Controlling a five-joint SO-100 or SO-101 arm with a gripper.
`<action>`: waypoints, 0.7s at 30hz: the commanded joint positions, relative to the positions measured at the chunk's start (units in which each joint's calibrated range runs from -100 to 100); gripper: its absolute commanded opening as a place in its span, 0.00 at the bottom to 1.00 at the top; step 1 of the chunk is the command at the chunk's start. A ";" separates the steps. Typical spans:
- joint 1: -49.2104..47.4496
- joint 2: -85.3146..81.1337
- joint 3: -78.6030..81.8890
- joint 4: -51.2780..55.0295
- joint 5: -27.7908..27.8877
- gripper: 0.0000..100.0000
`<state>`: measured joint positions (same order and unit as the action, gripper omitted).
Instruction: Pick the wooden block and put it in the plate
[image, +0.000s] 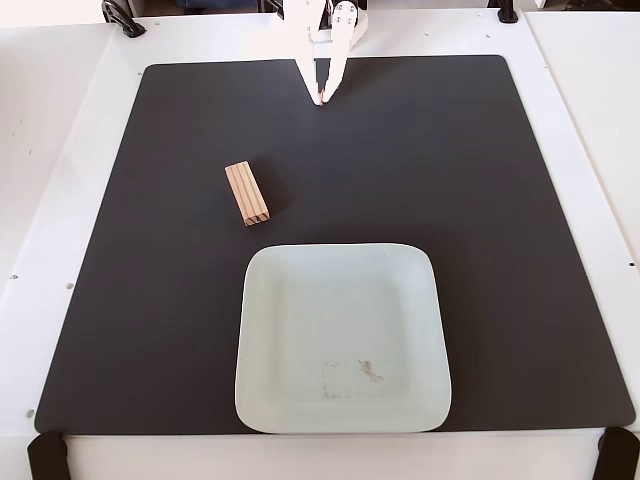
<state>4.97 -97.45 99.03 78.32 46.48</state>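
One wooden block lies on the black mat, just off the plate at its upper-left corner, not touching. My pincer hangs at the mat's far edge w/ tips pinched together, nothing btwn them, well apart from the block.

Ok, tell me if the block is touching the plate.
Apart. The fixed view shows a strip of black mat between the block and the plate's upper-left rim.
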 joint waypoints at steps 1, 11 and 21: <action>0.63 -0.35 0.34 0.38 0.34 0.01; 0.96 1.09 -5.78 0.74 0.45 0.01; 9.25 23.38 -29.98 0.47 0.45 0.01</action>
<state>12.41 -81.71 78.48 79.34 46.69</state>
